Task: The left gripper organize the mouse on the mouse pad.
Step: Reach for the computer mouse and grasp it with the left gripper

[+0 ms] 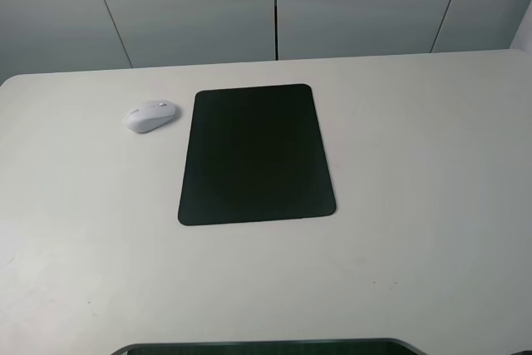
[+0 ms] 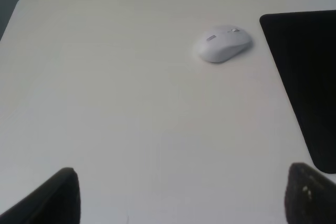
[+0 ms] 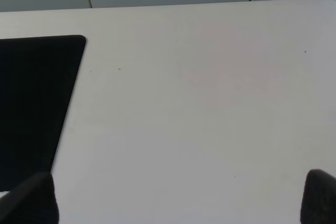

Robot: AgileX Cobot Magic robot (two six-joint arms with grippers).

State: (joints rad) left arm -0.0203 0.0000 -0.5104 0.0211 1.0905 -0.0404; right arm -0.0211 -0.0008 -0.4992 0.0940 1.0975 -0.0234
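The small white oval plastic mouse (image 2: 223,44) lies ahead of the left gripper (image 2: 181,200) and well apart from it; the gripper's dark fingers (image 2: 52,200) are spread wide, holding nothing. The mouse rests on a plain off-white tabletop (image 1: 416,205) backed by grey wall panels (image 1: 191,6), near the far left corner of the flat matte black rectangular mouse pad (image 1: 256,155) but not touching it. Its long axis runs crosswise toward the pad, and the wheel end seems to face the pad.

Setting: we log an office-style desk station. Evidence we list: one plain off-white table (image 1: 416,164), one black mouse pad (image 1: 256,154) on it, one white mouse (image 1: 151,115) just beside the pad, grey panelled wall (image 1: 191,6) behind.
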